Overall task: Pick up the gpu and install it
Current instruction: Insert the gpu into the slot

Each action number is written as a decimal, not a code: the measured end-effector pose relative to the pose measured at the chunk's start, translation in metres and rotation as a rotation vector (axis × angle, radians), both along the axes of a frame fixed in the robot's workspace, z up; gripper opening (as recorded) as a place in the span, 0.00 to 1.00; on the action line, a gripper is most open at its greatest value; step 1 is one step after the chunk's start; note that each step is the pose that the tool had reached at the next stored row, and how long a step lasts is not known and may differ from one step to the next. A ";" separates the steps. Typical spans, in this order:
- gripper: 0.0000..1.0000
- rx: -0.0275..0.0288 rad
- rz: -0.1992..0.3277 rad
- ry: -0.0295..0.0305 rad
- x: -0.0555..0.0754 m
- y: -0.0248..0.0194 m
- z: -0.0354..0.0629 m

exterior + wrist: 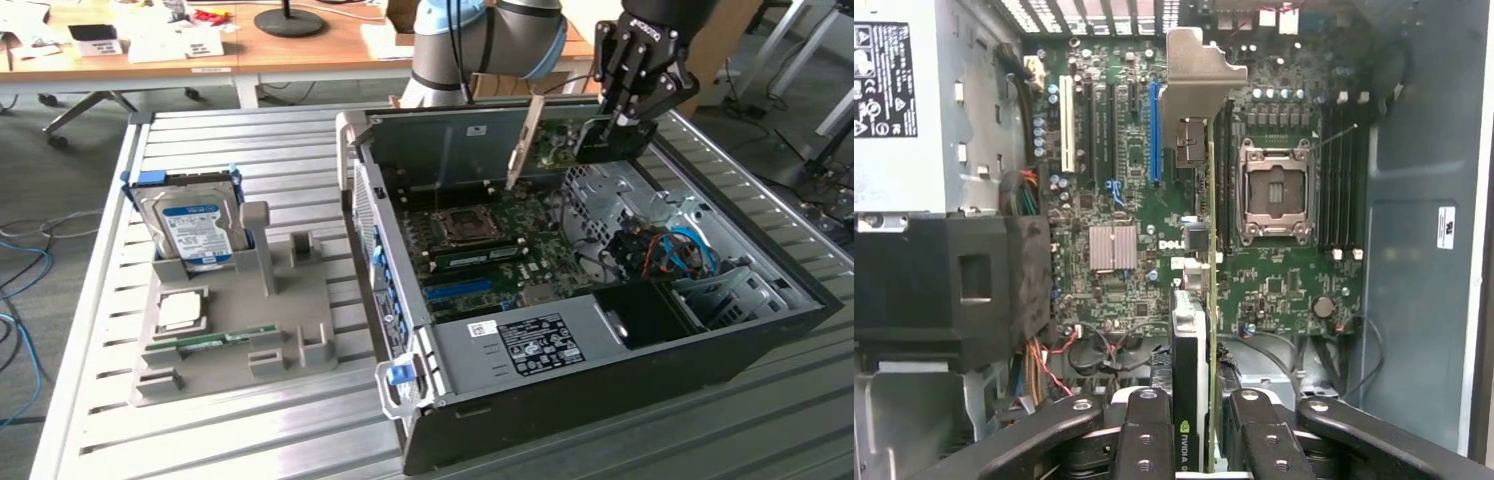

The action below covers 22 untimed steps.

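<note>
The one pincer (625,122) pinches the single gpu (589,141) by its upper edge, two black fingers (1146,440) pressed against its faces. The card hangs edge-down above the motherboard (514,255) inside the one open computer case (574,400), not seated, its silver bracket (523,140) pointing down. From the wrist, its edge runs between one blue slot (1153,130) and one empty CPU socket (1279,190). Toward the table's (214,440) exterior-view-left edge, one grey fixture (287,310) carries one hard drive (194,230) and one RAM stick (214,342).
</note>
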State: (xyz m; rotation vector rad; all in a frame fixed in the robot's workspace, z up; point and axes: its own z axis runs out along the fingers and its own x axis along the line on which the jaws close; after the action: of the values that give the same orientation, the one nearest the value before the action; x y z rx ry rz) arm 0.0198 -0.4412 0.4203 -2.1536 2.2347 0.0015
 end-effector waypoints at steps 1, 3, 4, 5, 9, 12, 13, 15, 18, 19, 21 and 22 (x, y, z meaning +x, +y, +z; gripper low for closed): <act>0.27 -0.0001 -0.010 0.0001 0.000 0.0000 -0.0001; 0.27 0.0000 -0.031 0.0001 0.000 0.0000 -0.0003; 0.27 -0.0002 -0.032 0.0001 0.000 0.0000 -0.0003; 0.27 -0.0001 -0.032 0.0000 0.000 0.0000 -0.0003; 0.27 0.0000 -0.032 0.0000 0.000 0.0000 -0.0004; 0.27 0.0005 -0.028 -0.0008 -0.001 0.0001 -0.0011; 0.27 0.0006 -0.025 -0.0018 -0.001 0.0000 -0.0014; 0.27 0.0009 -0.020 -0.0027 -0.002 0.0000 -0.0016; 0.27 0.0011 -0.010 -0.0028 -0.002 0.0000 -0.0017; 0.27 0.0011 -0.004 -0.0029 -0.002 0.0000 -0.0017; 0.27 0.0013 0.009 -0.0029 -0.002 0.0000 -0.0020; 0.27 0.0012 0.016 -0.0029 -0.002 0.0000 -0.0021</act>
State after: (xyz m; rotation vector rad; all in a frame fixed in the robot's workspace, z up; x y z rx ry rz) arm 0.0178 -0.4412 0.4182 -2.1695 2.2151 0.0002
